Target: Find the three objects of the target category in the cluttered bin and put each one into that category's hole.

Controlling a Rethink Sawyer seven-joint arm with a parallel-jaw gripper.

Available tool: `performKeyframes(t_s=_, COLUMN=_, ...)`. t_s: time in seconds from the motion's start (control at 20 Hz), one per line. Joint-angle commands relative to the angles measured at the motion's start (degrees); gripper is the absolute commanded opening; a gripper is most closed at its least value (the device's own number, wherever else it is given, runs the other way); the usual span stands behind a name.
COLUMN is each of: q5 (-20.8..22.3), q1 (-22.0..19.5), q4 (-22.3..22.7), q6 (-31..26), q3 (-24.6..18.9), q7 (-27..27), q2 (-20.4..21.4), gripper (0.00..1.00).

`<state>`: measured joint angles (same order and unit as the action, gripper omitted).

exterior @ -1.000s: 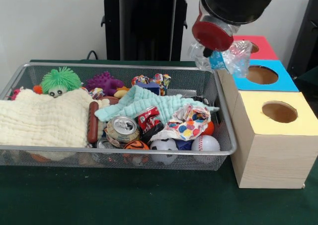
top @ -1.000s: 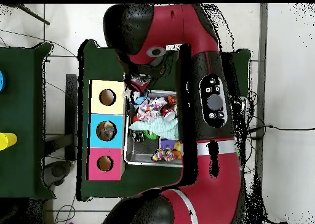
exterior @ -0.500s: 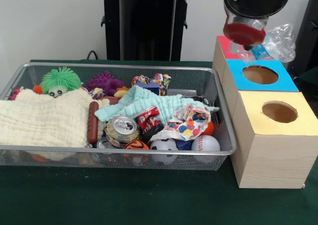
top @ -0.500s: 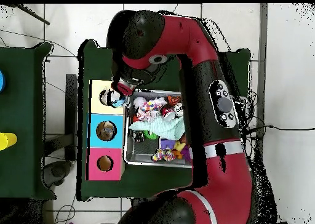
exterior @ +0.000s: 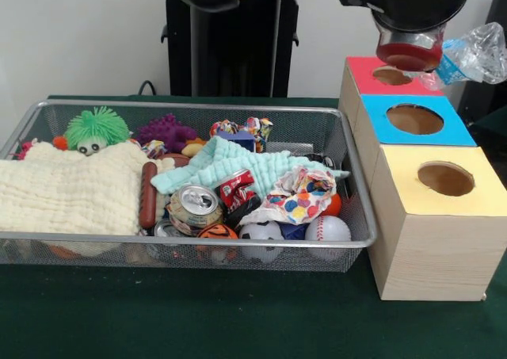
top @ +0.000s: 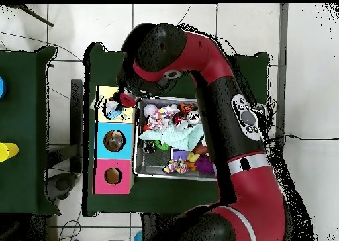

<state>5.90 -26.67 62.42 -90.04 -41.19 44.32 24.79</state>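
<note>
My gripper [exterior: 420,67] hangs high over the row of three wooden boxes, shut on a crushed clear plastic bottle [exterior: 473,51] with a blue label. In the front view the bottle sticks out to the right of the red wrist end. In the overhead view the gripper [top: 121,100] and the bottle [top: 111,110] sit over the yellow box [top: 102,93] and hide its hole. In the front view the yellow box [exterior: 412,216] stands nearest, then the blue box [exterior: 372,109], then the red box [exterior: 360,66], each with a round hole on top. The fingers themselves are hidden behind the wrist.
A wire mesh bin [exterior: 190,240] left of the boxes in the front view holds a cream cloth [exterior: 67,189], a mint cloth [exterior: 230,161], crushed cans [exterior: 194,204], a hot dog toy [exterior: 147,194], a green fuzzy toy [exterior: 96,127], a baseball [exterior: 327,229] and a soccer ball [exterior: 261,232].
In the front view the arm has carried the bottle from above the bin's right end rightward and upward over the boxes. In the overhead view it went from the bin's edge to over the yellow box.
</note>
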Motion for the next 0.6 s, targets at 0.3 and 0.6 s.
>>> performKeyframes(t_s=0.3, q5=-2.1, q1=-3.2, q4=10.8, q6=12.3, q3=-3.6, q7=-2.9, q2=-4.5, gripper=0.00)
performKeyframes(t_s=0.6, q5=1.3, q1=-2.7, q4=10.1, q6=14.0, q3=-2.2, q7=-4.5, q2=-6.3, gripper=0.00)
